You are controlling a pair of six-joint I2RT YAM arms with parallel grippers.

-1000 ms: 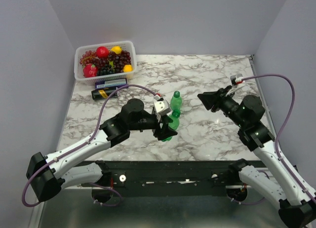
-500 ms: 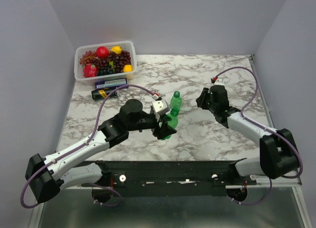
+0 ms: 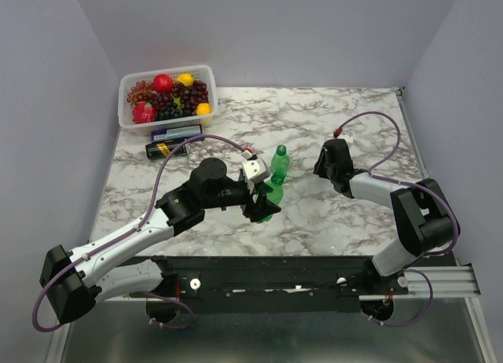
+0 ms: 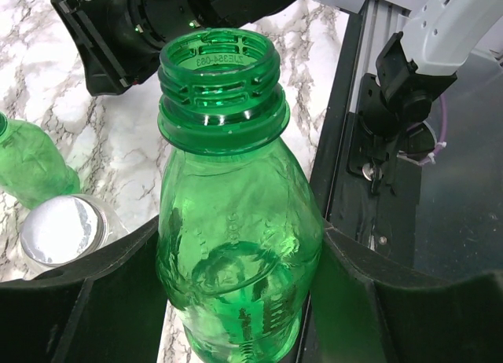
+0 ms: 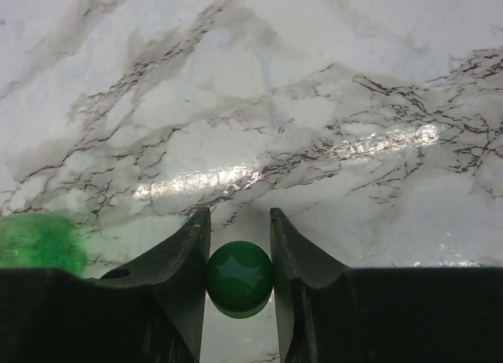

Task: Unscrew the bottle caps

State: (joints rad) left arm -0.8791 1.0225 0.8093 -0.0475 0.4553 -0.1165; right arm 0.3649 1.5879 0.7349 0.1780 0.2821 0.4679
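Right wrist view: my right claw (image 5: pixel 239 220) is clamped on a green cap (image 5: pixel 240 278), jaws snug on both sides of it, low over the table (image 5: pixel 330 104). Whether the cap touches the marble yet, I cannot tell.

That is the change. Over the last second the right arm has dropped from a raised pose to a low, stretched one, carrying the cap down and off to the right, well apart from the bottles. The left arm has not shifted. My left claw (image 4: pixel 240 269) stays closed around the belly of the open bottle (image 4: pixel 236 214), upright, its threaded neck bare.

So I judge one cap is done and I am on the set-down. Next I would part the right jaws once the cap is resting, gently, since a round cap may roll.

Two remain. The second bottle (image 3: pixel 280 165) stands just behind the held one with its green cap on, and the clear bottle (image 4: pixel 55 237) beside it keeps its silvery cap (image 4: pixel 56 228).
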